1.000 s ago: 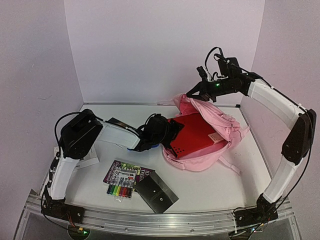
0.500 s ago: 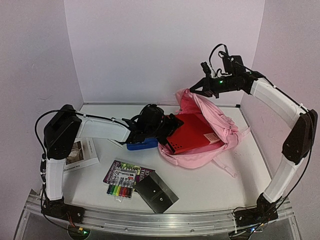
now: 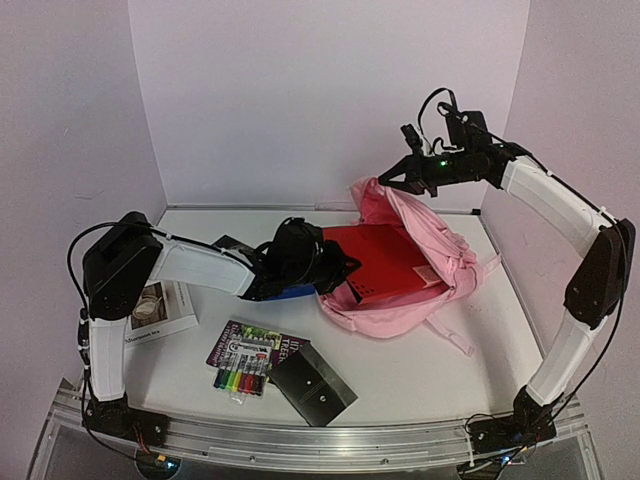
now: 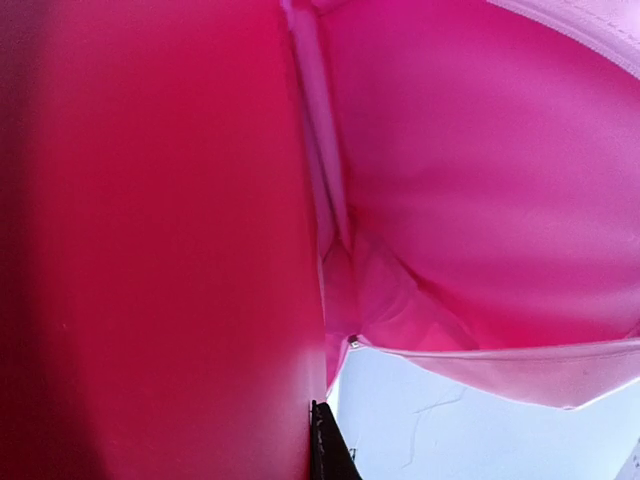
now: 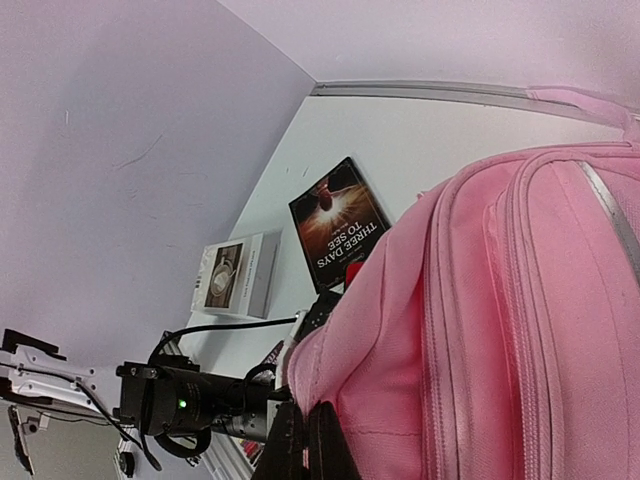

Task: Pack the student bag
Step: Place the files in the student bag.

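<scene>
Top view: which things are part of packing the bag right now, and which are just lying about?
In use: student bag, held up by right gripper; red folder partly inside it; left gripper at the folder.
Lying about: marker pack, colourful book, black case, white booklet, blue item, dark book.

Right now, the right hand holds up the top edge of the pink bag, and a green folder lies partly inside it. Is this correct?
The folder is red, not green, as the top external view shows. The right hand does hold up the top edge of the pink bag, with the folder partly inside.
</scene>
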Action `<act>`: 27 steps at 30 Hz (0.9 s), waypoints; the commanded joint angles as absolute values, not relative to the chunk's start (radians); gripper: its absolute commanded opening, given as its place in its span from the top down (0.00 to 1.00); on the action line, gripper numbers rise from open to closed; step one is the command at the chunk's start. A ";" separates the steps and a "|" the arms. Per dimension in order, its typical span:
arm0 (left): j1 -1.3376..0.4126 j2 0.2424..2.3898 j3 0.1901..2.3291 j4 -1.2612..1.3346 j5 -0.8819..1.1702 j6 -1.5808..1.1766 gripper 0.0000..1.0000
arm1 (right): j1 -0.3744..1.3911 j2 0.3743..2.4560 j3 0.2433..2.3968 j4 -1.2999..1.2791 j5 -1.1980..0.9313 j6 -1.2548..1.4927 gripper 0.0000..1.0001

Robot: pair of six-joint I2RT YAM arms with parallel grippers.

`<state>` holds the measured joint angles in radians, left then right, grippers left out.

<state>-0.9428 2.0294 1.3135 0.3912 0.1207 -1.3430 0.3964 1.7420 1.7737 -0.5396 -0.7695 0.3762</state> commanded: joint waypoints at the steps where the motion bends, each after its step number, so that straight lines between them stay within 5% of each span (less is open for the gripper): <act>1: -0.950 2.075 1.355 0.628 0.145 -1.370 1.00 | 0.439 1.662 1.812 -0.407 -0.901 0.402 1.00; 10: -0.928 2.282 1.587 0.485 0.039 -1.528 1.00 | 0.478 1.649 1.818 -0.383 -0.937 0.416 1.00; 16: -0.907 2.319 1.518 0.596 -0.047 -1.673 1.00 | 0.476 1.634 1.800 -0.369 -0.895 0.431 1.00; 27: -0.976 2.161 1.402 0.671 -0.222 -1.547 1.00 | 0.463 1.597 1.734 -0.378 -0.632 0.392 1.00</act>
